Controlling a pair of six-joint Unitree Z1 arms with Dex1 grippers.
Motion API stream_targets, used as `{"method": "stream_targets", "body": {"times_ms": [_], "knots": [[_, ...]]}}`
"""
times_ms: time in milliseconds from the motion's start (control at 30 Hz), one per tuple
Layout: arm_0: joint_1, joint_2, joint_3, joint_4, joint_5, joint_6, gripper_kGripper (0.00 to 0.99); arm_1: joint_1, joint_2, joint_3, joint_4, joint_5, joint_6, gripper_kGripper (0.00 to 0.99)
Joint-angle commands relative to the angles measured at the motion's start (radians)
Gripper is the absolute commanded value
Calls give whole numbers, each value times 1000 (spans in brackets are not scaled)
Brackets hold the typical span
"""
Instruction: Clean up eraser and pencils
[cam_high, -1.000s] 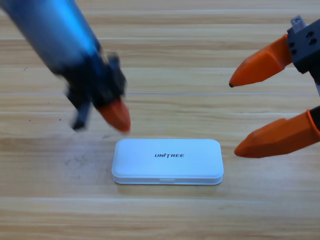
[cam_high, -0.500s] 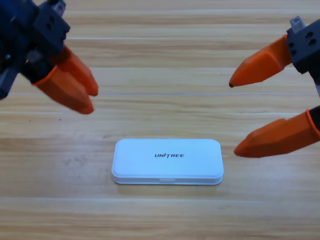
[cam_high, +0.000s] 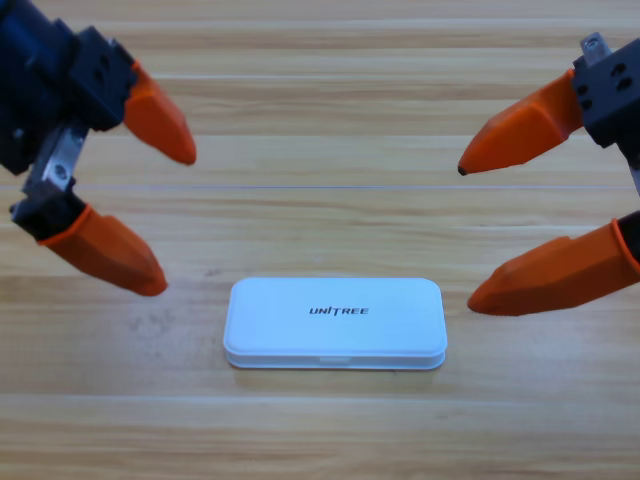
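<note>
A white case (cam_high: 335, 322) lies flat with its lid down in the lower middle of the table. The eraser and the pencils are out of view. At the left edge my left gripper (cam_high: 170, 222) hangs open with nothing between its orange jaws, up and to the left of the case. My right gripper (cam_high: 470, 237) waits at the right edge, open and holding nothing, beside the case's right end.
The wooden table (cam_high: 320, 120) runs across the whole view.
The left arm drew back from beside the case's upper left corner to the left edge. Its jaws spread from nearly together to wide apart. The right gripper and the case stayed still.
</note>
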Motion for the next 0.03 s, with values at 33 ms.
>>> {"method": "stream_targets", "body": {"times_ms": [33], "knots": [[-17, 58, 34, -8, 6, -31, 990, 23, 31, 25, -33, 21, 6, 986]]}}
